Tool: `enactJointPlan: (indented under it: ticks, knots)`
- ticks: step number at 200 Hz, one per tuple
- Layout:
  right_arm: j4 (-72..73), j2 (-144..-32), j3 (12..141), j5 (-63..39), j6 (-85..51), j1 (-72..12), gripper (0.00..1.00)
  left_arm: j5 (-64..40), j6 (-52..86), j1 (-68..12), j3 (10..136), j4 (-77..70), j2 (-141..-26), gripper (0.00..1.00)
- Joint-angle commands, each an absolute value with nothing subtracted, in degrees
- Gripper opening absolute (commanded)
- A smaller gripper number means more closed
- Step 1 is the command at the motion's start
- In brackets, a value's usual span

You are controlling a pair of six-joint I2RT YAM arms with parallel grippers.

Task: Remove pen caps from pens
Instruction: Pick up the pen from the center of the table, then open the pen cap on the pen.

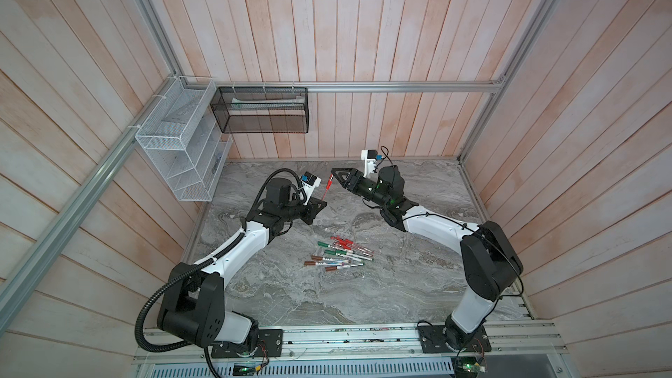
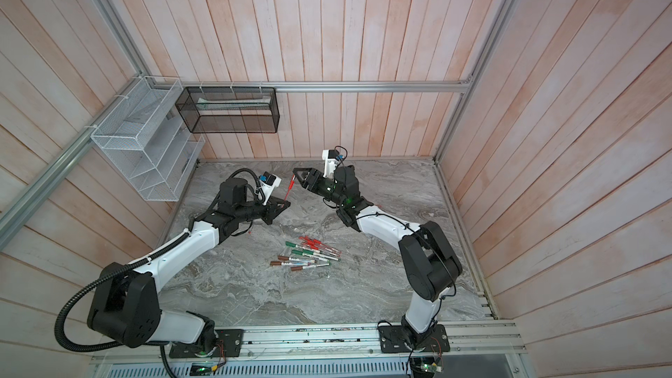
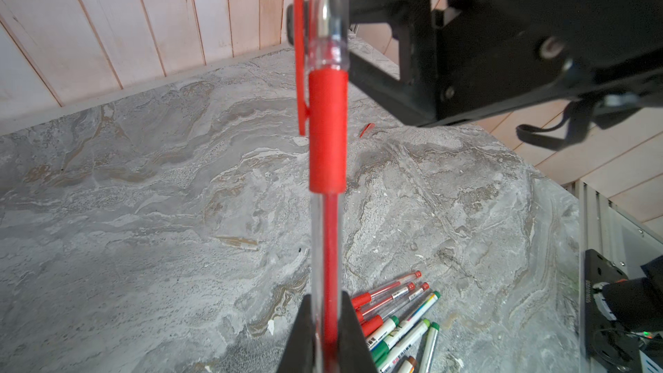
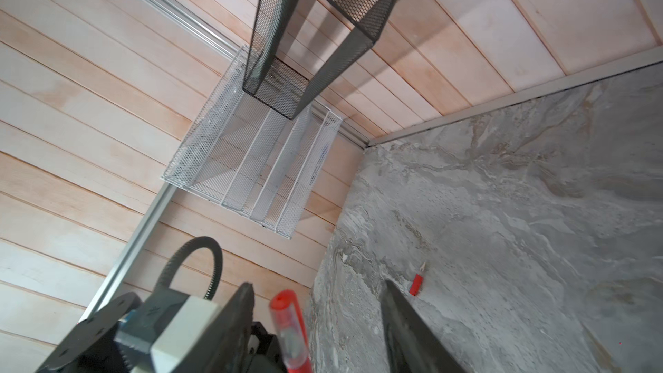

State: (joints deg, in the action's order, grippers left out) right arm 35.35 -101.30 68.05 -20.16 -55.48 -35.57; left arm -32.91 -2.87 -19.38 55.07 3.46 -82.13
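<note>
My left gripper (image 1: 321, 206) (image 3: 328, 305) is shut on the clear barrel of a red pen (image 1: 326, 188) (image 3: 328, 138), which sticks up out of it above the table. Its pen cap (image 3: 324, 12) (image 4: 288, 321), clear with a red clip and red end, sits on the pen. My right gripper (image 1: 333, 171) (image 4: 317, 297) is open with its jaws on either side of the cap's end. The cap lies nearer one finger (image 4: 242, 312) and touches neither. Several more capped pens (image 1: 340, 254) (image 2: 307, 258) (image 3: 398, 321) lie in a loose pile mid-table.
A small red piece with a pale tip (image 4: 416, 283) (image 3: 366, 130) lies on the marble table (image 1: 418, 278). A white mesh rack (image 1: 178, 147) and a black mesh basket (image 1: 260, 110) hang on the wooden walls at the back left.
</note>
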Motion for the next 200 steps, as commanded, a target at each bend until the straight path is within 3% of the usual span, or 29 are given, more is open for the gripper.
enactJointPlan:
  ticks: [1, 32, 54, 97, 130, 200]
  knots:
    - [31.7, -103.0, 71.4, -20.3, -54.6, -36.1, 0.5, -32.2, -4.4, -20.0, 56.2, 3.5, -81.6, 0.0]
    - [30.8, -103.4, 72.4, -21.1, -53.7, -36.4, 0.36, -32.7, -4.4, -20.4, 55.9, 3.2, -81.7, 0.0]
    - [30.5, -103.1, 71.8, -20.5, -53.9, -36.4, 0.19, -32.3, -4.4, -20.7, 56.4, 3.6, -82.0, 0.0]
    - [29.0, -102.7, 72.1, -20.9, -52.9, -36.5, 0.0, -31.8, -4.8, -21.6, 56.1, 3.3, -82.6, 0.0]
    - [25.0, -100.2, 72.8, -20.0, -51.5, -33.9, 0.0, -30.8, -5.7, -22.3, 55.2, 3.1, -82.8, 0.0]
    - [30.4, -88.0, 64.7, -22.7, -59.9, -18.1, 0.0, -28.7, -8.8, -25.3, 53.7, 3.2, -83.2, 0.0]
